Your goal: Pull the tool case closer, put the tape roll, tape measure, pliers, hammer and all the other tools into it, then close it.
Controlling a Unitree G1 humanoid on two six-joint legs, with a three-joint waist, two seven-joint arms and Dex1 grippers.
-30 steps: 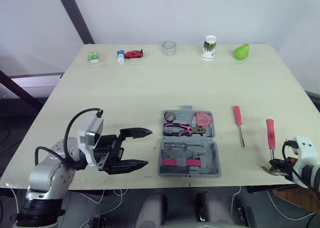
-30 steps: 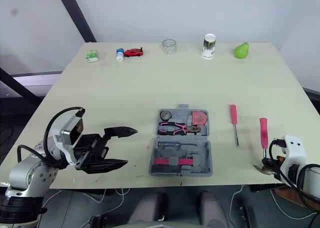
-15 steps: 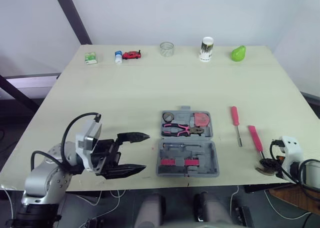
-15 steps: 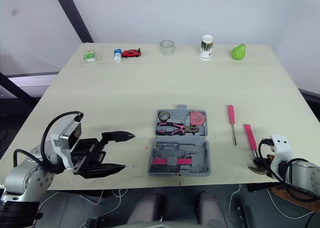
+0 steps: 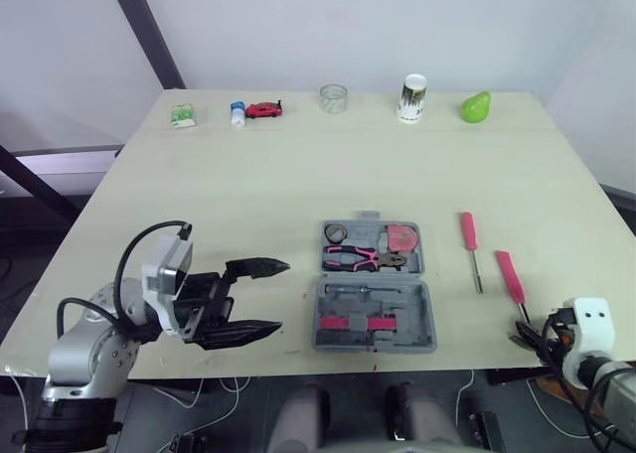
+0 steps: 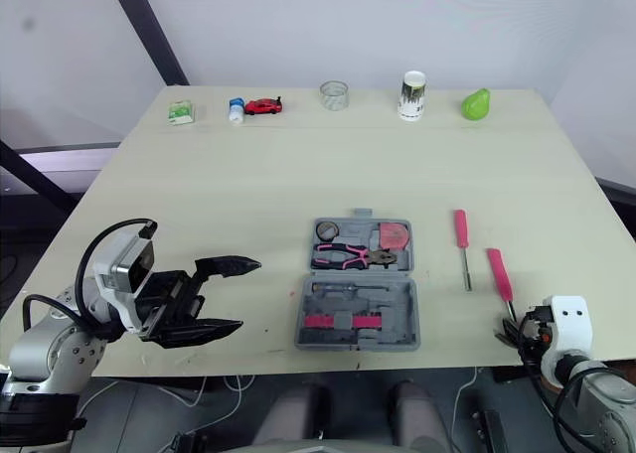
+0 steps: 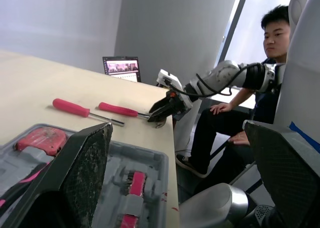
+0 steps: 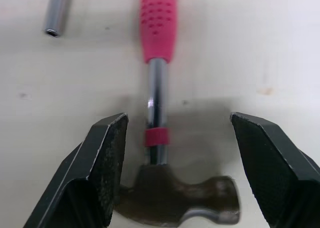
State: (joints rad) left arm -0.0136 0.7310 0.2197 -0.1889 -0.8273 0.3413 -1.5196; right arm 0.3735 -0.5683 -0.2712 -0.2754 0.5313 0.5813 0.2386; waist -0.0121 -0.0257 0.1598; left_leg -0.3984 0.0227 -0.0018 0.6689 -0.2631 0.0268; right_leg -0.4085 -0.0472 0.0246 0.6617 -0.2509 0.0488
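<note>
Left eye view: table point(image 5: 298, 175), open tool case point(image 5: 375, 289) near-centre. L gripper point(image 5: 281, 296) gapes wide, empty, left of case. R gripper point(image 8: 179, 120) open, astride hammer point(image 8: 156, 95) shaft at near-right edge. Risk: off-centre pinch swivels the head-heavy hammer off the table.

left gripper point(image 5: 283, 296) jaws wide apart, right gripper point(image 8: 177, 124) jaws spread

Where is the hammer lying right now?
In the head views the hammer lies on the right side of the table near its front edge, just right of the pink screwdriver; its head sits between the open fingers of the right gripper.
</note>
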